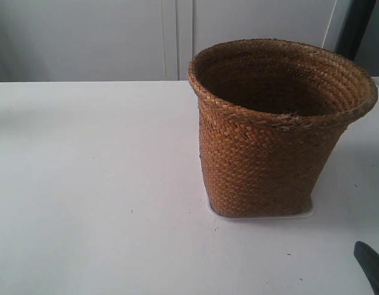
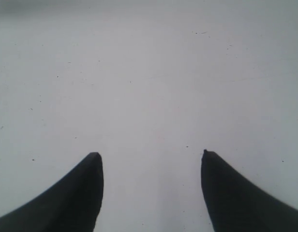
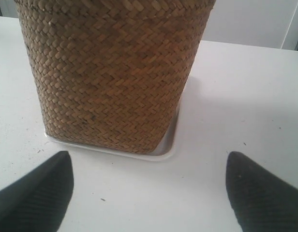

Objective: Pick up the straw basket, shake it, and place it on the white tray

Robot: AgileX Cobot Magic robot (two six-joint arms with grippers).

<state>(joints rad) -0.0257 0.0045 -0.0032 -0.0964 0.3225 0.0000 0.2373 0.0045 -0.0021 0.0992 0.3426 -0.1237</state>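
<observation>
The golden-brown straw basket point(image 1: 272, 132) stands upright at the right of the white table, its base resting on the thin white tray point(image 1: 306, 212). In the right wrist view the straw basket point(image 3: 110, 72) fills the far side and a rounded corner of the white tray point(image 3: 169, 145) shows under it. My right gripper point(image 3: 149, 159) is open, a short way back from the tray, with only tabletop between its fingers. My left gripper point(image 2: 151, 157) is open over bare table, with the basket out of its view. A dark fingertip point(image 1: 371, 264) shows at the exterior view's lower right corner.
The white tabletop point(image 1: 97, 184) stretches wide to the left of the basket. Behind the table stand pale cabinet doors point(image 1: 177, 37) and a dark upright strip point(image 1: 355, 27) at the far right.
</observation>
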